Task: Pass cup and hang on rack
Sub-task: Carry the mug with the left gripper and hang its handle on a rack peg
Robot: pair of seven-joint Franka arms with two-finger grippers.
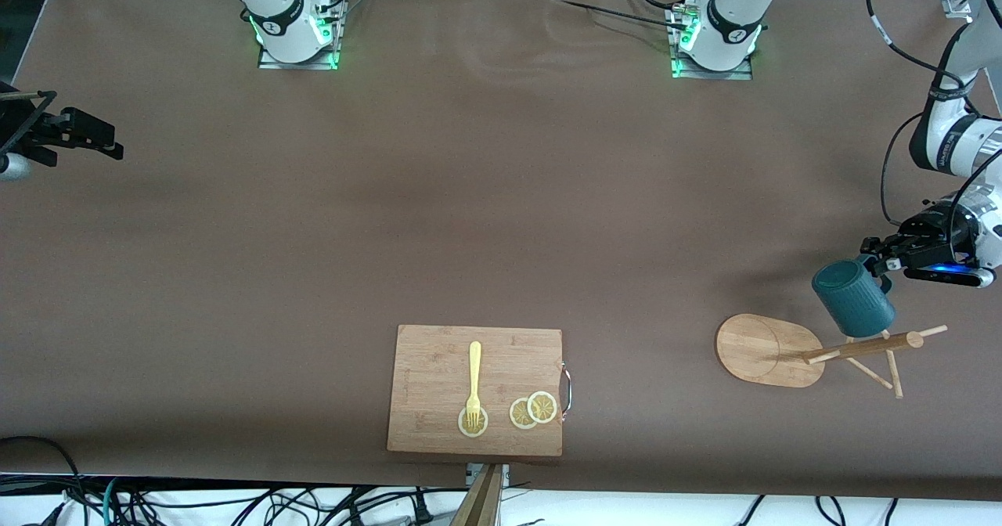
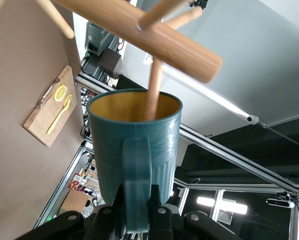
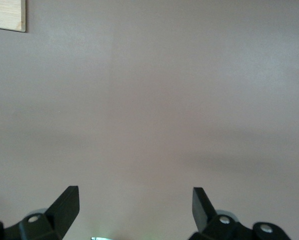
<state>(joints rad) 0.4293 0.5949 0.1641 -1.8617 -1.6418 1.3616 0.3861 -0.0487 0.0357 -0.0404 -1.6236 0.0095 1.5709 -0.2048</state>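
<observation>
I'm holding the teal mug [image 1: 852, 297] by its handle, left gripper [image 1: 883, 260] pinching, a peg of the mug tree [image 1: 814, 350] entering it; right gripper [image 1: 74, 136] is waiting at nine o'clock, fingers spread.

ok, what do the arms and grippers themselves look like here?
Both arms: glossy white shells, black joint bands, bases lit green, black cables trailing. Left gripper: black, blue light on its wrist camera. Right gripper: black, wedge-shaped fingertips, silver screws.

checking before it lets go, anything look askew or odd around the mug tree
Nothing is spilled or broken. The rack stands upright. The cup is tipped on its side in the left gripper, held by its handle, with a peg poking into its mouth instead of through the handle loop.
</observation>
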